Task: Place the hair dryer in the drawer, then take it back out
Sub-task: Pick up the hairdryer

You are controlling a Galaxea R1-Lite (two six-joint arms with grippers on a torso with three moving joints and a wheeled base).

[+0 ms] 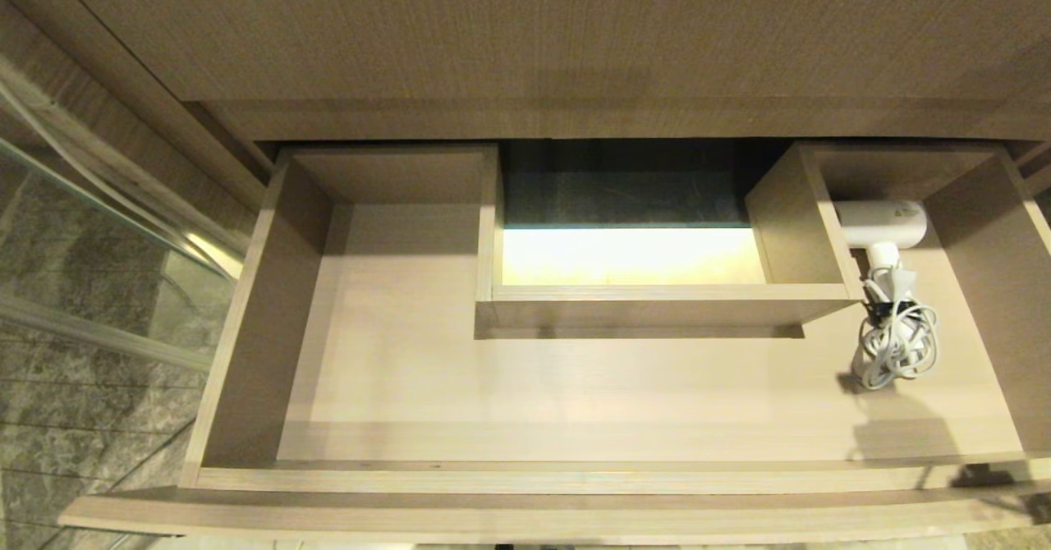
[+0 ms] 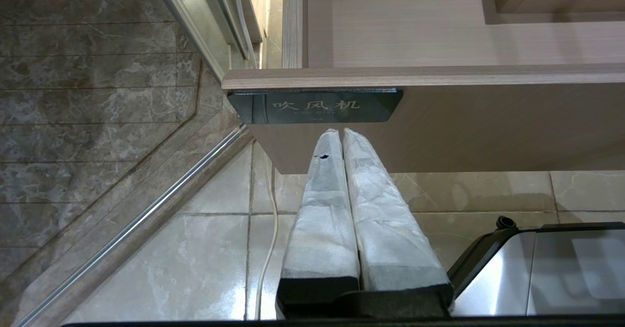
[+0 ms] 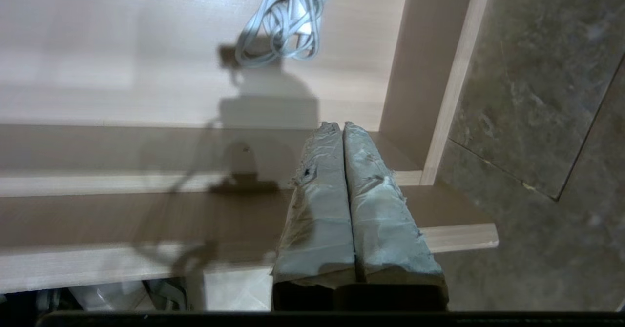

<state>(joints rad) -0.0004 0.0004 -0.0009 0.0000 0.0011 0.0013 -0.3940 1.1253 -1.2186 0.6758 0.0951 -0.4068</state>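
From the head camera I see the drawer [image 1: 410, 386] pulled wide open, and the hair dryer [image 1: 880, 226] lies inside it at the right end, its white barrel tucked against the boxed cut-out [image 1: 657, 295] mid-back and its handle pointing toward the front. The coiled grey cord [image 1: 897, 351] is bundled around the handle end, resting on the drawer floor. My right gripper [image 3: 342, 128] hangs over the drawer's front right corner with its padded fingers pressed together and nothing between them, clear of the cord. My left gripper [image 2: 340, 134] sits parked below the drawer front, fingers also pressed together, just under the small dark label [image 2: 315, 106] above the tiled floor [image 2: 195, 268].
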